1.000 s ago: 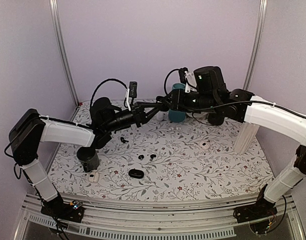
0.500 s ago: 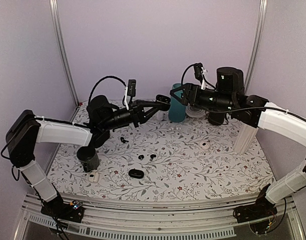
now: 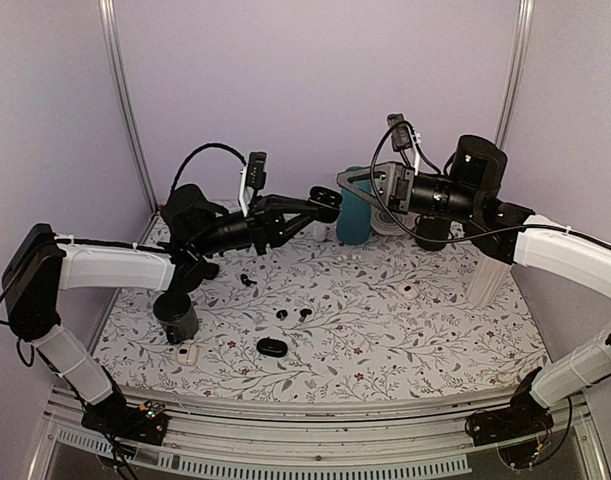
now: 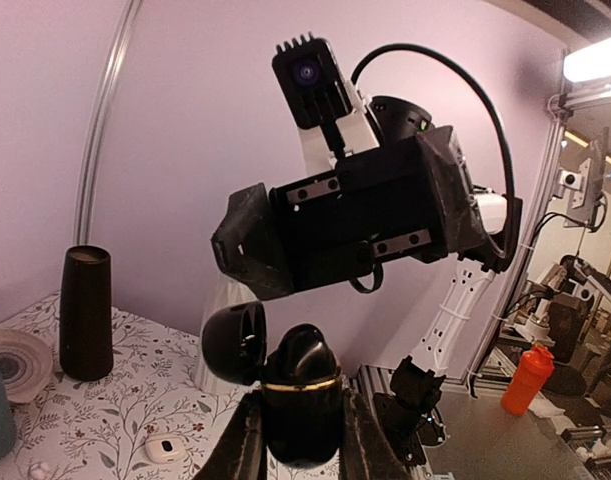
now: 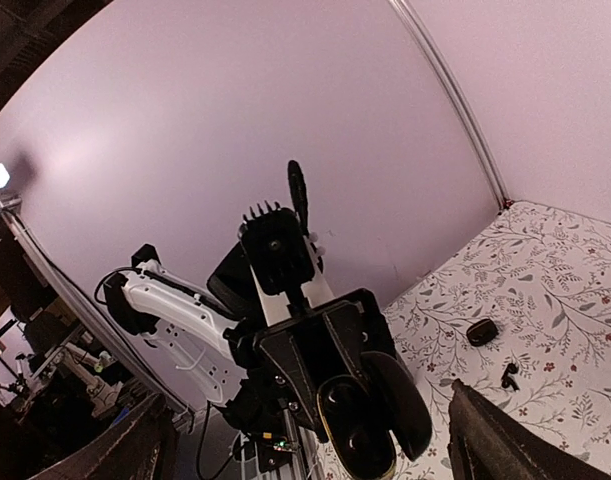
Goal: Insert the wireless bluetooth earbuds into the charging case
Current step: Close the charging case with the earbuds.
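1. Holding the black charging case (image 4: 300, 400) in my left end effector (image 3: 323, 205), I have it raised well above the floral counter (image 3: 385, 340).
2. My left fingers (image 4: 243, 445) press on both flanks of the case's lower half, so the jaws stand narrow around it. In the left wrist view its lid hangs open toward 10 o'clock.
3. My right end effector (image 3: 357, 185) is spread wide and carries nothing. In the top view it hangs in the air at 3 o'clock of the raised case, facing it, with a gap between them.
4. The two wireless bluetooth earbuds (image 3: 282, 314) lie side by side on the counter near its middle, at 6 o'clock of the raised case in the top view and well apart from it.
5. A second black case (image 3: 270, 347) lies on the counter at 7 o'clock of the earbuds, near them.
6. A black cylinder (image 3: 175, 318) stands upright at 9 o'clock of the earbuds, well apart.
7. A teal cup (image 3: 353, 222) stands at 1 o'clock of them, toward the back wall.
8. A small white case (image 3: 408, 290) lies at 3 o'clock of them.
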`<action>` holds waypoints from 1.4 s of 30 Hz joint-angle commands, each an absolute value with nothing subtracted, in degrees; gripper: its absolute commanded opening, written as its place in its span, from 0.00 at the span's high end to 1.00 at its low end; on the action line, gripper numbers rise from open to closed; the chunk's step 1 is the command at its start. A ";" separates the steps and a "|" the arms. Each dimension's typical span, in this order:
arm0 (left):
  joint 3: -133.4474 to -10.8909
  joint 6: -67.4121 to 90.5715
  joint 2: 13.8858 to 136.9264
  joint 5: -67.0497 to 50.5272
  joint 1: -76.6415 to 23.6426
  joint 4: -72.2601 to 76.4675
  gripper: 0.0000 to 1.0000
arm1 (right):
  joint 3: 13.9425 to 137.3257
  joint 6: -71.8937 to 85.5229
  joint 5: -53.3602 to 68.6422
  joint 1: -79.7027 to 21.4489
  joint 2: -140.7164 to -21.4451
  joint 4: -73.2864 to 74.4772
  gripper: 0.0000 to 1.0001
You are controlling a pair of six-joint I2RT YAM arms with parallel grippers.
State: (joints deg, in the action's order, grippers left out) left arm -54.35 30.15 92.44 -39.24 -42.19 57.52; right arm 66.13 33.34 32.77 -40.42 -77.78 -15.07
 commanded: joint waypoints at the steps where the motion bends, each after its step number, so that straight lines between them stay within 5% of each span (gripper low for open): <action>1: -53.76 31.54 90.73 -40.70 -42.01 60.63 1.00 | 66.75 35.15 42.47 -40.26 -80.73 -22.57 0.05; 32: -53.27 33.75 90.29 -37.25 -40.70 58.48 1.00 | 67.22 40.20 52.40 -39.73 -85.35 -33.98 0.07; 42: -53.71 40.15 91.32 -39.92 -40.42 62.60 1.00 | 65.33 36.72 47.74 -39.70 -84.89 -30.32 0.20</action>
